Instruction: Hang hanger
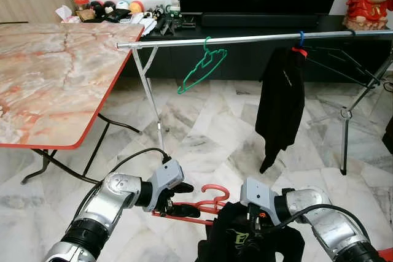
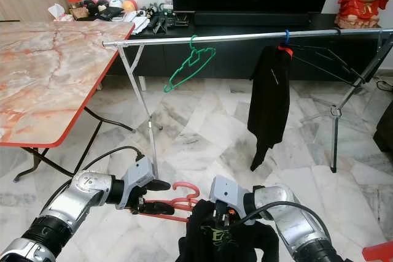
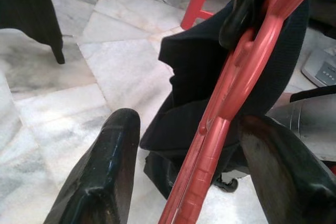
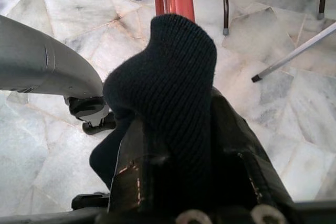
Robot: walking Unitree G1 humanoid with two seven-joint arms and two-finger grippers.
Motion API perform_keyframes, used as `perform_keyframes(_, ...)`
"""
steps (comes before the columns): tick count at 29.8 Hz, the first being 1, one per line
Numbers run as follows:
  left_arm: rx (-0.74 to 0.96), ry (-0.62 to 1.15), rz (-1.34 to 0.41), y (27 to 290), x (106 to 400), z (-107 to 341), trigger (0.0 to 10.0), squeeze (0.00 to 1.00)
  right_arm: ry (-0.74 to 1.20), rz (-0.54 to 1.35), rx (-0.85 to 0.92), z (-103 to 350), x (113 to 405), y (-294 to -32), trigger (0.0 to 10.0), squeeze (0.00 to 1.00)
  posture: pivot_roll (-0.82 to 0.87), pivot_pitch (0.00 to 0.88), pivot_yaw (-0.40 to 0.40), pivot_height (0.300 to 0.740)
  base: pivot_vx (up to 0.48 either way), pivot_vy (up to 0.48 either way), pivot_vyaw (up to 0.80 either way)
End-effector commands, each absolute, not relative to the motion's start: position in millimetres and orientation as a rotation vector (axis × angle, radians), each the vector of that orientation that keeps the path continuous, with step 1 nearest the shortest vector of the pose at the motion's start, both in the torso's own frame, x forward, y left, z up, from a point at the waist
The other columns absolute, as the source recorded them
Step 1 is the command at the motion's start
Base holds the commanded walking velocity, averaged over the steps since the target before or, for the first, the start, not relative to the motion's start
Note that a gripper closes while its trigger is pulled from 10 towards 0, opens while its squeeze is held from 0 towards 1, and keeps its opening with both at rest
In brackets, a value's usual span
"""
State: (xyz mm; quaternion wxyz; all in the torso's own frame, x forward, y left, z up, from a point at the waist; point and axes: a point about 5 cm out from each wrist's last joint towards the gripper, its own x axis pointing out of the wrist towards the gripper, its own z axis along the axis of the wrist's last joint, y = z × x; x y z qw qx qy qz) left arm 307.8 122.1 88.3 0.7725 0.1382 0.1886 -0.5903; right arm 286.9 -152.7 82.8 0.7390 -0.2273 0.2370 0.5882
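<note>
1. Left tool (image 1: 180,197) sits low, well below the metal rail (image 1: 245,39) of the drying rack, its fingers (image 3: 100,182) spread with the red hanger (image 1: 206,202) running between them. From the left wrist view, I cannot tell whether they pinch it or only bracket it.
2. Right tool (image 4: 173,182) is clamped on a fold of the black knit garment (image 2: 221,240) draped on that hanger, also far beneath the rail.
3. Both silver forearms angle inward, meeting in front of the body.
4. To hang it well, I judge the left tool should grip firmly near the hook, keep the hook upright, and aim for the bare rail between the green hanger (image 1: 202,65) and the hung black garment (image 1: 281,105).
5. Lifting both arms together would likely keep the garment from sliding off.
</note>
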Motion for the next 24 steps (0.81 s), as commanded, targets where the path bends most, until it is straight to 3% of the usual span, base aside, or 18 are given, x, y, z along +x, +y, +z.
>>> perform_keyframes(1, 0.297, 0.414, -1.289, 122, 309, 89, 10.0, 0.0, 0.458, 1.31, -0.491, 94, 289, -148, 10.0, 0.0, -0.02, 0.054, 0.061, 0.74, 0.0, 0.0, 0.0)
perform_keyframes(24, 0.261, 0.483, -1.407, 121, 308, 90, 10.0, 0.0, 0.422, 1.373, -0.488, 99, 288, -136, 10.0, 0.0, -0.03, 0.086, 0.082, 0.74, 0.0, 0.0, 0.0)
